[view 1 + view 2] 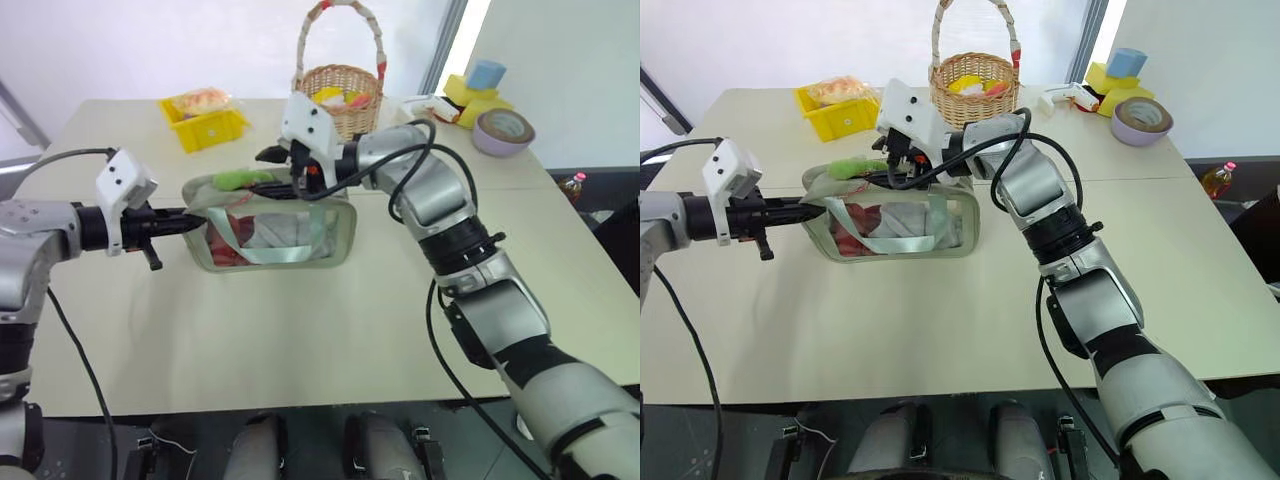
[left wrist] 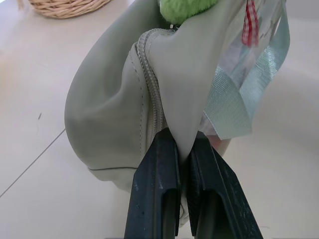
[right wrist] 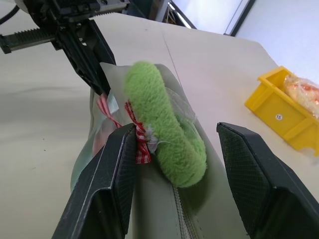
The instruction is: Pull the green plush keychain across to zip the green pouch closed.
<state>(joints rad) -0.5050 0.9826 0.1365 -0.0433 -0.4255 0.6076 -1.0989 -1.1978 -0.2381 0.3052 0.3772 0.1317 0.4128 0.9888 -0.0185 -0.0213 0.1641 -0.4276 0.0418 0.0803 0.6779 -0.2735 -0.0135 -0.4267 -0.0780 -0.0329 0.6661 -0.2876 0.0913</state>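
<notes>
I see a beige counter [image 1: 300,330] by white walls; my left hand [image 2: 183,164] pinches the pouch [image 1: 335,240], right hand [image 3: 184,169] wide around the keychain [image 3: 167,134]

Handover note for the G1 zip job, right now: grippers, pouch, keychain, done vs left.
Left gripper: shut on the end of the green pouch, pinching the fabric beside the zipper and holding it steady on the table.
Right gripper: open, fingers either side of the green plush keychain, not gripping it.
Keychain sits on the pouch's top edge, near the end the left gripper holds.
Done: pouch braced, right gripper lined up on the keychain.
Left: close on the keychain and pull it along the zipper. How far the zip is shut, I cannot tell.
</notes>
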